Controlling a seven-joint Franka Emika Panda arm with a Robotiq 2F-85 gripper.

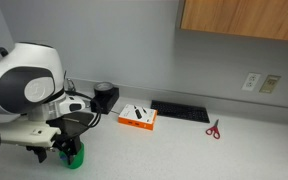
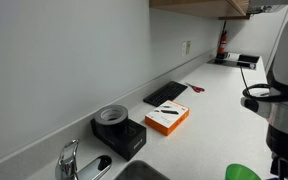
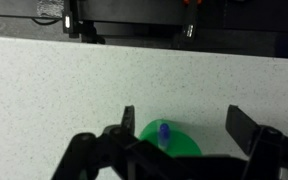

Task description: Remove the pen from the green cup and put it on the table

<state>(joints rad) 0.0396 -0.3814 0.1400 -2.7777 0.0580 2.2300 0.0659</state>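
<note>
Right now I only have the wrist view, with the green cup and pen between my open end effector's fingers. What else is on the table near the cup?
Observer: Nearest is an orange box with a printed picture on top. It lies clear of the green cup.
Operator: Anything beyond the box?
Observer: Red-handled scissors lie farther along the table, near the wall.
Operator: Any fixtures I should know about?
Observer: A sink faucet shows in an exterior view, next to a roll of dark tape by the wall.
</note>
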